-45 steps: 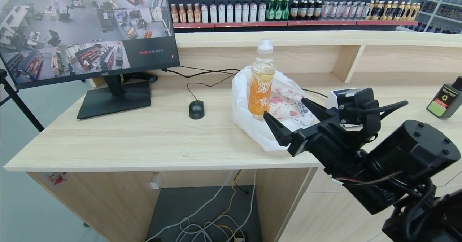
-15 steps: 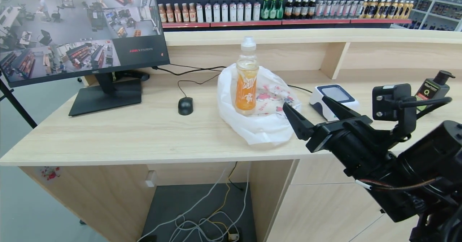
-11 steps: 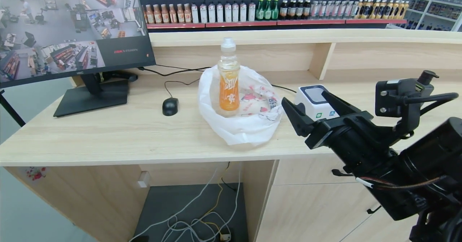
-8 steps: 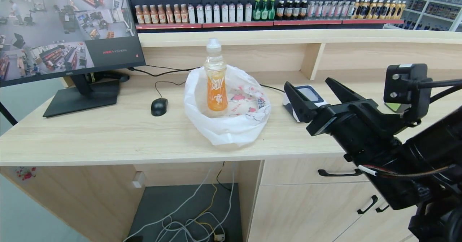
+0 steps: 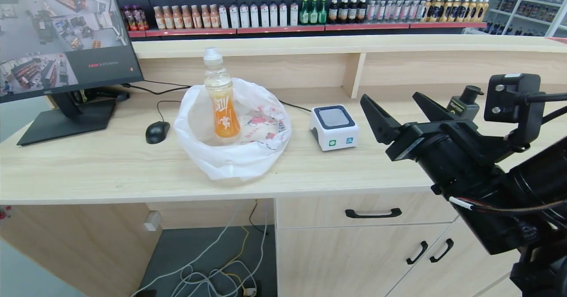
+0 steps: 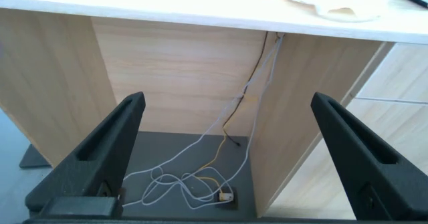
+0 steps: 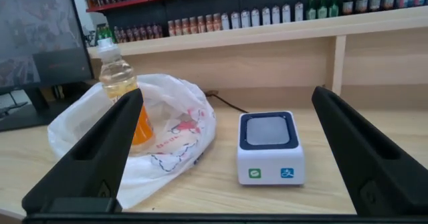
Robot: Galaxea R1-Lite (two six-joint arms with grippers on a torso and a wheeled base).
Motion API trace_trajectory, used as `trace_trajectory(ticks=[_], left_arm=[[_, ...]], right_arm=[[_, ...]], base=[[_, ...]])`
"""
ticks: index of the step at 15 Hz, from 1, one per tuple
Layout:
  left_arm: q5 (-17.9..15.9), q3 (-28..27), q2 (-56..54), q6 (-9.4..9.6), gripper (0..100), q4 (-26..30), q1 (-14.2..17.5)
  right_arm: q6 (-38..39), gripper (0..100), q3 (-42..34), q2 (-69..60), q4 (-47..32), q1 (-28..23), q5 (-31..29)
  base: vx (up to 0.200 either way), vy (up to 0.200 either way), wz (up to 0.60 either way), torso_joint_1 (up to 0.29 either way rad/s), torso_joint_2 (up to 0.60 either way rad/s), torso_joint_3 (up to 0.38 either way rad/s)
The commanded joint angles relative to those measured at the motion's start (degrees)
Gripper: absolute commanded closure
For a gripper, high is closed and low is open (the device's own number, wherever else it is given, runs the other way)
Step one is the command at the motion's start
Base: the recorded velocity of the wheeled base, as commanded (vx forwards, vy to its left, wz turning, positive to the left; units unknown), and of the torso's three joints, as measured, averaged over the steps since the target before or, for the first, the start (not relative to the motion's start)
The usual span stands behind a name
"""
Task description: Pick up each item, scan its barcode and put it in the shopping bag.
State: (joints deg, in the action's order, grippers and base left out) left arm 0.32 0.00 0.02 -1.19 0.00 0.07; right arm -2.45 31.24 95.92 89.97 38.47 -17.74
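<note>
Nearest to you, the right gripper [image 5: 390, 98] hangs toward the counter's right end, well above tabletop height. Its two fingers are spread wide with nothing between them. In the right wrist view the same gripper [image 7: 227, 93] frames the scanner [image 7: 267, 147] and the shopping bag [image 7: 167, 140] in its gap.

The left gripper [image 6: 227, 100] sits lower, a little above tabletop height. It faces the open space under the counter, where loose cables [image 6: 194, 177] lie on the floor. Its fingers are also wide apart and empty.

On the tabletop [image 5: 110, 168], the white shopping bag [image 5: 234, 155] sits close to the front edge, left of the middle, with its mouth open upward. The orange drink bottle [image 5: 220, 102] stands upright inside the bag, its white cap well above the rim.

The scanner [image 5: 333, 126] stands near the bag on your robot's right, not touching it, window facing up. A black mouse [image 5: 157, 132] lies near the bag on the left. A pump bottle [image 5: 465, 102] stands toward the right end, partly hidden behind the right gripper.

Further back, a monitor [image 5: 62, 36] occupies the rear left corner. Beyond the counter's raised back ledge, a shelf of bottles [image 5: 310, 13] runs along the wall.
</note>
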Motion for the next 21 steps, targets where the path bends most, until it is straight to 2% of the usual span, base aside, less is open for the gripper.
trace_trajectory(ticks=[1, 19, 21], left_arm=[[0.03, 0.0, -0.02, -0.04, 0, 0.0, 0.01], [0.03, 0.0, -0.02, 0.05, 0, 0.0, 0.01], [0.03, 0.0, -0.02, 0.14, 0, 0.0, 0.01]], right_arm=[[-0.01, 0, 0.04, 0.15, 0.03, 0.02, -0.02], [-0.71, 0, 0.84, 2.35, 0.03, -1.65, -0.02], [-0.89, 0, 1.1, 3.05, 0.03, -3.41, -0.02]], base=[[0.0, -0.2, 0.0, 0.002, 0.0, 0.002], [0.0, -0.2, 0.0, 0.003, 0.0, 0.002], [0.0, 0.0, 0.0, 0.0, 0.0, 0.0]])
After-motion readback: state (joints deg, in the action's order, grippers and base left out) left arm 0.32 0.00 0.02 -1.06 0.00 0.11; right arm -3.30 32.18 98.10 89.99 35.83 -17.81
